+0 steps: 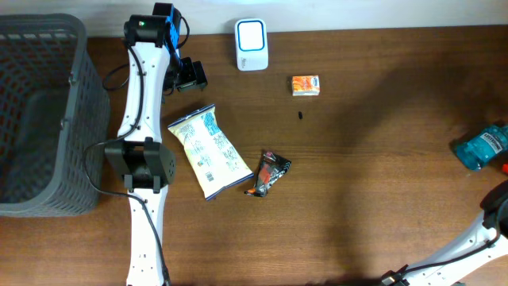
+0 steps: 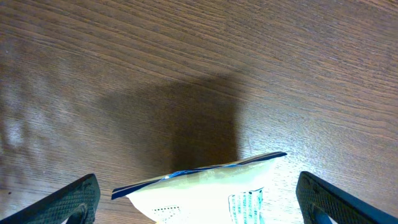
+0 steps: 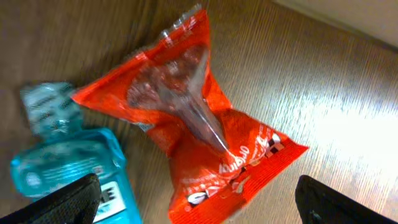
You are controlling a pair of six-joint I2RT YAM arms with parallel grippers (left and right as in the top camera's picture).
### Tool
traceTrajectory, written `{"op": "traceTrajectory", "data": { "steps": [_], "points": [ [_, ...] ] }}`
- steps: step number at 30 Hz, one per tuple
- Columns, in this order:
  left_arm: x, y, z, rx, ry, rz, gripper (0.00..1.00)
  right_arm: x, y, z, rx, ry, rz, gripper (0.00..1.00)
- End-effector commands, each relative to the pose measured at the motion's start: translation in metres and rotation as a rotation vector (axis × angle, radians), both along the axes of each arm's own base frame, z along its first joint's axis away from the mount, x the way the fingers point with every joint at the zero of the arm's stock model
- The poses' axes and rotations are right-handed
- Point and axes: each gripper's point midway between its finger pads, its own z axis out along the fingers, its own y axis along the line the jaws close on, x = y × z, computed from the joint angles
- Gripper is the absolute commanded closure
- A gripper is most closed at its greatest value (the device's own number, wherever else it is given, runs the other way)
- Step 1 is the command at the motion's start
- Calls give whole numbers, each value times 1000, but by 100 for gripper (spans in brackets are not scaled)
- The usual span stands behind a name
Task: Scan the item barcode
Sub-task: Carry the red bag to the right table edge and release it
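Left hand (image 2: pixel 198 178) is spread wide and grips nothing; only its two dark fingers (image 2: pixel 74 200) show, cut off at the bottom corners of the left wrist view. Between them pokes the sealed top edge of a white-and-blue bag (image 2: pixel 205 186); the rest runs out of frame, and the striped print on it is too clipped to read. From overhead the same bag (image 1: pixel 209 151) lies flat on the wooden surface (image 1: pixel 381 199) beside the left arm, well short of the white scanner (image 1: pixel 252 44) at the far edge. Right hand (image 3: pixel 198 182) is also wide apart and empty, above a crumpled red packet (image 3: pixel 199 124) that lies on the wood, its lettering blurred. A blue bottle (image 3: pixel 68 168) sits just beside it, partly cropped. Overhead, the right hand is out of frame and only a sliver of red shows at the right border. Also on the surface are an orange box (image 1: pixel 305 85), a dark wrapper (image 1: pixel 268 173) near the bag and a grey basket (image 1: pixel 48 48) at the left.
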Motion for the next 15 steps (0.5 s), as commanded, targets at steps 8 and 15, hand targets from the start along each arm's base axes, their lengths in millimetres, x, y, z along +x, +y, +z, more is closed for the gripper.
{"op": "traceTrajectory", "data": {
  "steps": [8, 15],
  "points": [
    [2, 2, 7, 7, -20, 15, 1, -4, 4, 38, -45, -48, -8, 79],
    [2, 2, 7, 7, -20, 15, 1, 77, 110, 13, 416, -388, 321, 57]
  ]
}}
